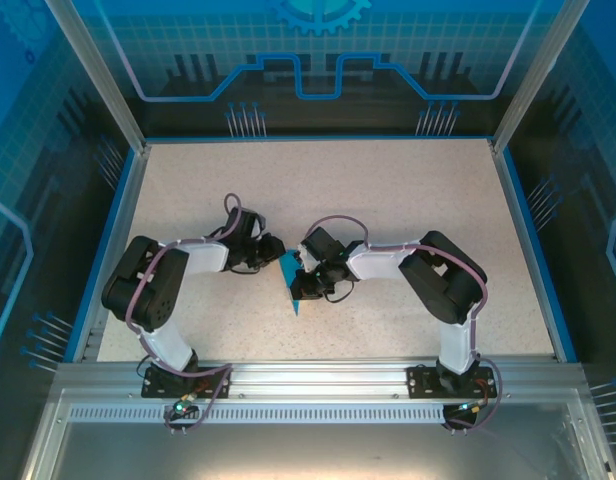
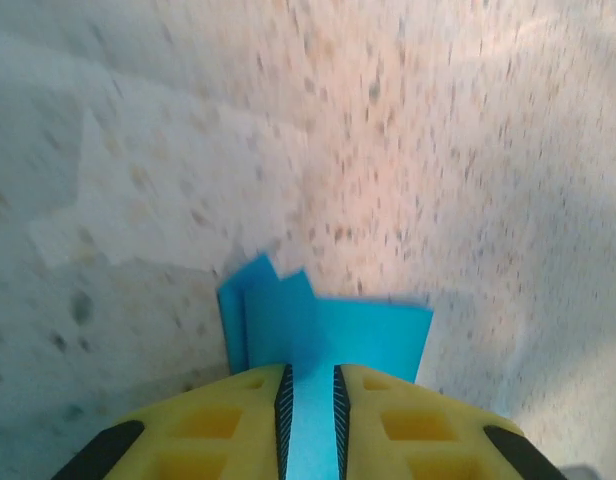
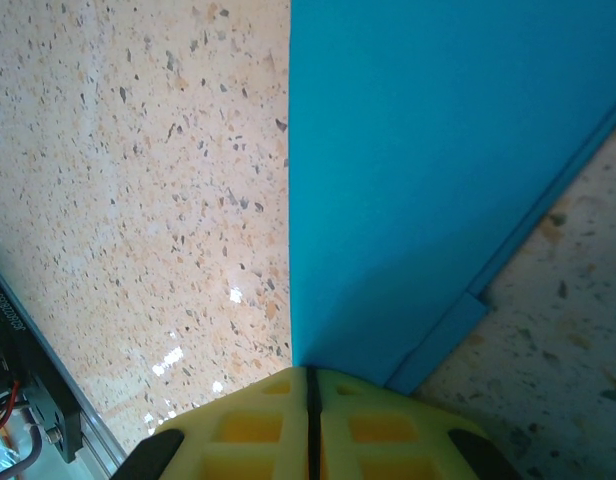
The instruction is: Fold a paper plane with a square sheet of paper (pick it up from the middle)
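Top external view: we are looking down on a speckled worktop (image 1: 408, 200) with a blue rim. The two arms are reaching in toward each other. The blue paper (image 1: 288, 272) is sitting in the middle of the worktop, right between them. It is already folded, and one sharp point is aiming at the near edge. The left gripper (image 1: 274, 252) is sitting at the paper's left side. The right gripper (image 1: 301, 283) is sitting on its right side and hiding part of it.

In the left wrist view, we are seeing the left gripper (image 2: 310, 378) with its yellow fingers (image 2: 218, 420) and black pads (image 2: 284, 400). Its jaws are standing a little apart. The blue paper (image 2: 328, 330) is showing in the gap and sticking out in front. Its far edge is looking jagged, with layers lying on top of each other.

In the right wrist view, the right gripper (image 3: 310, 375) is keeping its jaws pressed together, with just a thin dark line between them. The blue paper (image 3: 438, 150) is reaching right up to the tips, and a folded strip is running along its right edge. We cannot tell if the paper is pinched there.

A dark part (image 3: 23, 350) in the lower left corner is carrying tiny white print, too small for us to read. The back wall is showing blue lines and a gear shape (image 1: 318, 12).
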